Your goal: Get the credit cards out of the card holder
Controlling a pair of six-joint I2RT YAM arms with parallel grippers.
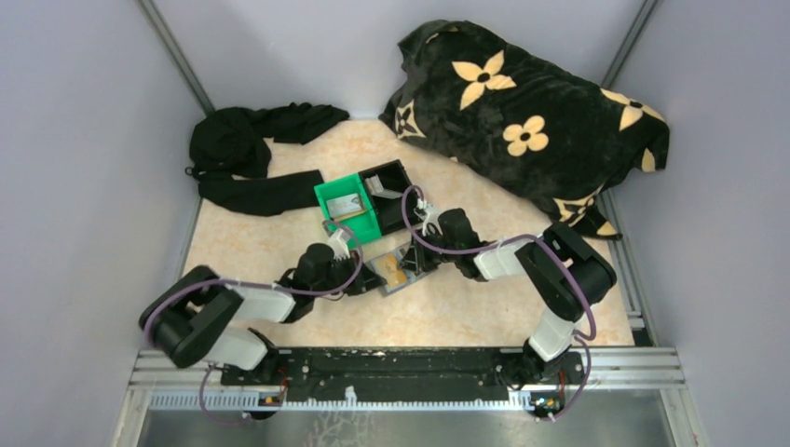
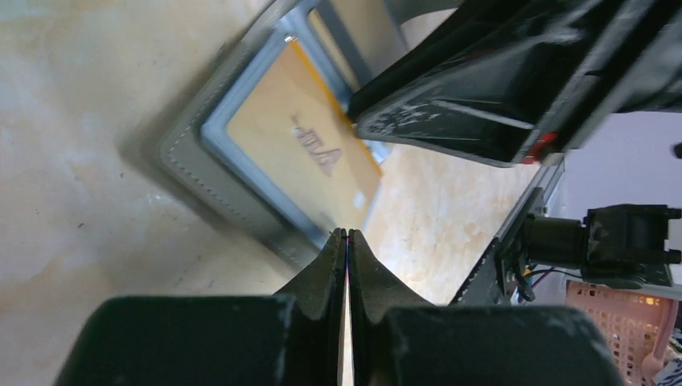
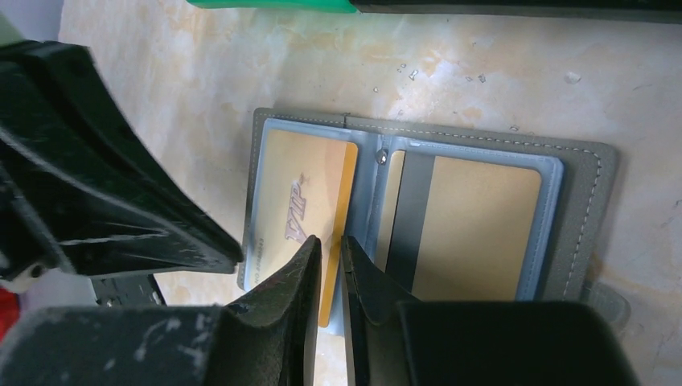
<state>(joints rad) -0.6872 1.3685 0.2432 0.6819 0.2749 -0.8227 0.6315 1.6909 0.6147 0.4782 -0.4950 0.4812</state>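
The grey-blue card holder [image 1: 396, 272] lies open on the table between my two grippers. In the right wrist view its left panel [image 3: 261, 145] holds a golden-tan VIP card [image 3: 297, 201], and its right panel holds a golden-tan card with a dark stripe [image 3: 474, 229]. My right gripper [image 3: 331, 241] stands on the VIP card's right edge, which runs up the narrow gap between the nearly closed jaws. My left gripper [image 2: 347, 233] is shut and empty, with its tips at the holder's edge [image 2: 273, 229]. A silvery card [image 1: 347, 201] lies in the green bin.
A green bin [image 1: 328, 194] and a black bin [image 1: 389, 179] stand just behind the holder. A black cloth [image 1: 247, 154] lies at the back left. A black flowered blanket [image 1: 531, 121] lies at the back right. The two grippers are close together.
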